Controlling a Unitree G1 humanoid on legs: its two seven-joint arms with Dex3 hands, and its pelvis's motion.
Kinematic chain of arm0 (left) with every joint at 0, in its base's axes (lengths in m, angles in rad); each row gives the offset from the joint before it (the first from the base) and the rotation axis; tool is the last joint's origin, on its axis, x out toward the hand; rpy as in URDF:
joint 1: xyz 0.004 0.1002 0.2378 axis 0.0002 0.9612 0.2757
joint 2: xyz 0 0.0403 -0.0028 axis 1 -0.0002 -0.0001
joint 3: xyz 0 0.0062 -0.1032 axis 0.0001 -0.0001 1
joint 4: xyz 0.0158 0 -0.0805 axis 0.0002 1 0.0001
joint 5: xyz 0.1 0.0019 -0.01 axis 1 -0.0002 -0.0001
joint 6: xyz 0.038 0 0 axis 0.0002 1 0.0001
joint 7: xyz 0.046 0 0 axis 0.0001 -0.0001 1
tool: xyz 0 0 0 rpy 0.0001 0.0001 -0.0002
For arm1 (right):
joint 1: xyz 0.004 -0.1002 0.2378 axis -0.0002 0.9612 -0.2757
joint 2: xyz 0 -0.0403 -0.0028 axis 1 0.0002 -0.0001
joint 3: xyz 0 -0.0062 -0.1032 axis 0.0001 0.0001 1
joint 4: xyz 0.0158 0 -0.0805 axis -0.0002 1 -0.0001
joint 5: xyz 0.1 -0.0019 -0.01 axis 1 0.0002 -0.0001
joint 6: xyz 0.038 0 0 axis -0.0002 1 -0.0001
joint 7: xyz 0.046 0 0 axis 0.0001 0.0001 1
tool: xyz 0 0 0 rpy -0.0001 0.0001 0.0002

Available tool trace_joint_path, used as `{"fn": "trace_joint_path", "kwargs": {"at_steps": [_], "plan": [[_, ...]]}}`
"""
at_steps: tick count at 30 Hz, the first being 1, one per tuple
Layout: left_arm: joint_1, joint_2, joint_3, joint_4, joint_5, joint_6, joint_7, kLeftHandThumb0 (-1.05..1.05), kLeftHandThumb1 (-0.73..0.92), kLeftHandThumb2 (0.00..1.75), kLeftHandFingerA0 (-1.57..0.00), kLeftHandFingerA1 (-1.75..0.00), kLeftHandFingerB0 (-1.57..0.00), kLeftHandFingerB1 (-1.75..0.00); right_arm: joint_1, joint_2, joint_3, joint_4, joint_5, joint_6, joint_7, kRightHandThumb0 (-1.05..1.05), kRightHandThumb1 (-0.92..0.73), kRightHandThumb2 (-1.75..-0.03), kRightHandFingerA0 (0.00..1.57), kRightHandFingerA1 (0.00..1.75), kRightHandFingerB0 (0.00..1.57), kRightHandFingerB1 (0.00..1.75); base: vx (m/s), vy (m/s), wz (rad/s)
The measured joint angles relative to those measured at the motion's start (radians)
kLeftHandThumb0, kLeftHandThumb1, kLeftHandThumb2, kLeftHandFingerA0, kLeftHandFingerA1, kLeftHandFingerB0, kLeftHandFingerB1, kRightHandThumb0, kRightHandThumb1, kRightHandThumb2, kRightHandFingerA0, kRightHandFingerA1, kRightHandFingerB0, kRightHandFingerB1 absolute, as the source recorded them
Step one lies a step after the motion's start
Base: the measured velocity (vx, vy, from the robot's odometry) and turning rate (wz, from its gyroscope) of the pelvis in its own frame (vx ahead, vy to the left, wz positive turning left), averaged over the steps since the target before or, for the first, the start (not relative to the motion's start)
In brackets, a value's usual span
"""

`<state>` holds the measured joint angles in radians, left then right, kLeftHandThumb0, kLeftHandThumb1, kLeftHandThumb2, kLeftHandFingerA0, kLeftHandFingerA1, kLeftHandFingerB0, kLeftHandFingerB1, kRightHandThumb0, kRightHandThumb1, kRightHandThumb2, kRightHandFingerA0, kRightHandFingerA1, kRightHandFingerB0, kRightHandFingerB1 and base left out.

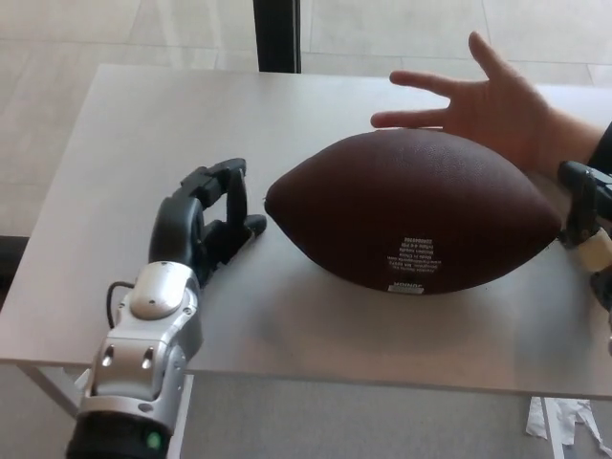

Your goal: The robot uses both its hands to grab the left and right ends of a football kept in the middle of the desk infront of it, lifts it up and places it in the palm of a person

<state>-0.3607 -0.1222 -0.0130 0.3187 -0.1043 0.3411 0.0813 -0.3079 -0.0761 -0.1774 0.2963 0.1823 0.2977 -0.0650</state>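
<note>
A large brown football (pixel 413 210) lies on its side in the middle of the grey desk (pixel 143 124), with a white label facing me. My left hand (pixel 206 222) rests over the desk just left of the ball's left tip, fingers apart and holding nothing. My right hand (pixel 585 212) shows only partly at the right edge, close to the ball's right tip. A person's open hand (pixel 488 100), palm up, hovers behind the ball at the back right.
A dark post (pixel 277 33) stands behind the desk's far edge. The desk's front edge runs close below the ball. White scraps (pixel 564 421) lie on the floor at the lower right.
</note>
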Motion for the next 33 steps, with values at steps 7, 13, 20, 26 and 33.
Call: {"fn": "trace_joint_path", "kwargs": {"at_steps": [7, 13, 20, 26, 33], "plan": [[-0.006, -0.093, 0.023, 0.013, -0.004, -0.006, 0.022, -1.0, 0.84, 1.26, -0.33, -0.58, -0.14, -0.41, 0.001, 0.024, -0.003, -0.011, 0.006, -0.002, 0.002, -1.05, -0.92, -0.85, 0.52, 0.53, 0.32, 0.33, 0.0, 0.0, 0.0], [-0.013, -0.122, 0.039, 0.01, -0.03, 0.01, 0.005, -1.05, 0.92, 0.92, -0.2, -0.55, 0.0, -0.06, 0.005, 0.026, -0.004, -0.049, 0.033, 0.027, 0.044, -1.05, -0.92, -0.87, 0.47, 0.53, 0.2, 0.32, 0.0, 0.0, 0.0], [-0.031, -0.128, 0.068, 0.031, -0.105, 0.043, -0.077, -1.02, 0.82, 1.37, -0.58, -1.24, -0.11, 0.0, 0.031, 0.027, -0.001, -0.125, 0.085, 0.082, 0.117, -1.05, -0.76, -1.24, 0.33, 0.57, 0.14, 0.32, 0.0, 0.0, 0.0], [-0.05, -0.128, 0.08, 0.083, -0.135, 0.025, -0.118, -1.02, 0.82, 1.35, -0.9, -1.44, -0.15, -0.06, 0.034, 0.034, -0.025, -0.17, 0.117, 0.119, 0.134, -1.05, -0.92, -0.81, 0.41, 0.5, 0.01, 0.28, 0.0, 0.0, 0.0], [-0.066, -0.14, 0.08, 0.137, -0.145, -0.023, -0.128, -0.88, 0.78, 1.3, -1.41, -1.63, -0.11, -0.26, 0.044, 0.055, -0.033, -0.212, 0.139, 0.129, 0.135, -1.05, -0.77, -1.22, 0.33, 0.56, 0.0, 0.04, 0.0, 0.0, 0.0]]}}
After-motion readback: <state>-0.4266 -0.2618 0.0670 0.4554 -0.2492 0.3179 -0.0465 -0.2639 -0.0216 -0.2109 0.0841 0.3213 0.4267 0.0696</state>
